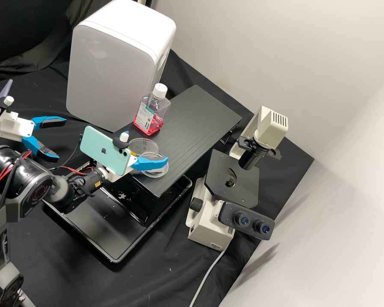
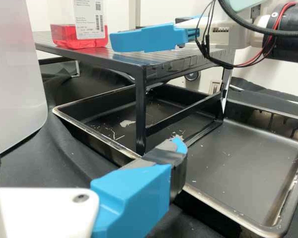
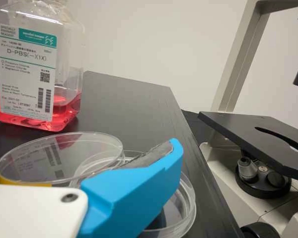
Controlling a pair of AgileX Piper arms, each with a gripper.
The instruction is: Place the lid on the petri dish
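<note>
Petri dish (image 3: pixel 181 206) is seen on raised black shelf (image 1: pixel 200 115), at its near end. Lid (image 3: pixel 59 158) is seen at dish's edge, uncovered dish and lid w/ rims touching or overlapping; which can't be told. R gripper (image 1: pixel 160 163) is held low over dish; whether it's apart or clamped can't be told. L gripper (image 1: pixel 60 137) is held well apart from shelf, claw spread wide. Bottle (image 1: pixel 150 113) w/ red liquid is stood behind lid on same shelf. Black tray (image 1: pixel 98 226) is laid under shelf, w/ microscope (image 1: pixel 234 187) placed beside it.
</note>
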